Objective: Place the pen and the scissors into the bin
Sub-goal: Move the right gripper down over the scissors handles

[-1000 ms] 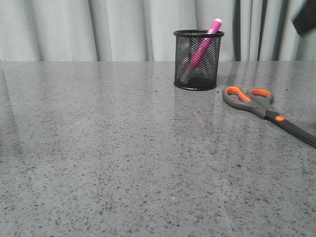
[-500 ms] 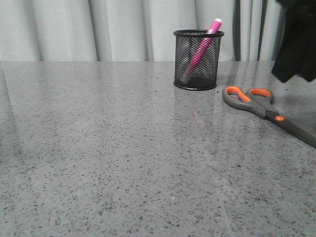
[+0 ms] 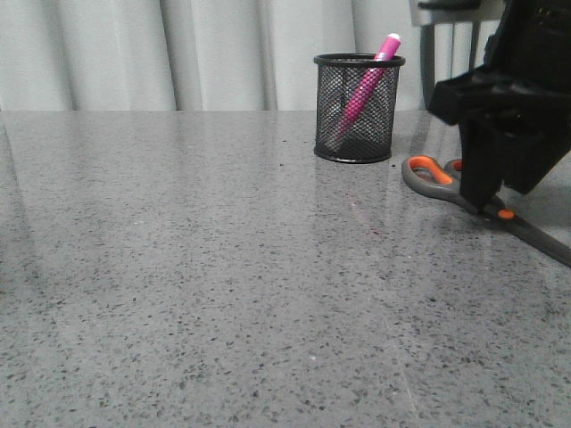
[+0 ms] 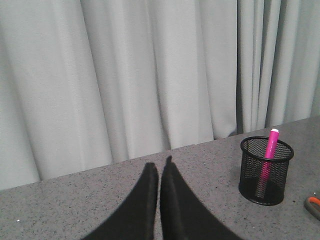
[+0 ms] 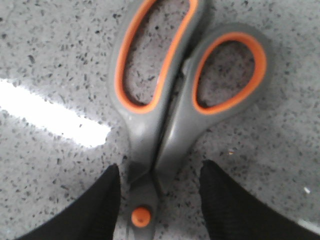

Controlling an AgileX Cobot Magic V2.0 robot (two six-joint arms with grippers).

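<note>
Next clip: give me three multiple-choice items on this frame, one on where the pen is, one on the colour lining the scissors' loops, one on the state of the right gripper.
1. Where is the pen?
A. Flat on the table
B. Leaning inside the bin
C. Held in the left gripper

2. What colour lines the handle loops of the scissors?
A. Orange
B. Blue
C. Green

3. What is the state of the right gripper?
A. Shut on the scissors
B. Open, one finger on each side of the scissors near the pivot
C. Shut on the pen

Key: 1 B, the pink pen slants up out of the mesh cup. 2 A, the right wrist view shows orange inner rims. 3 B, table shows between each finger and the scissors.
</note>
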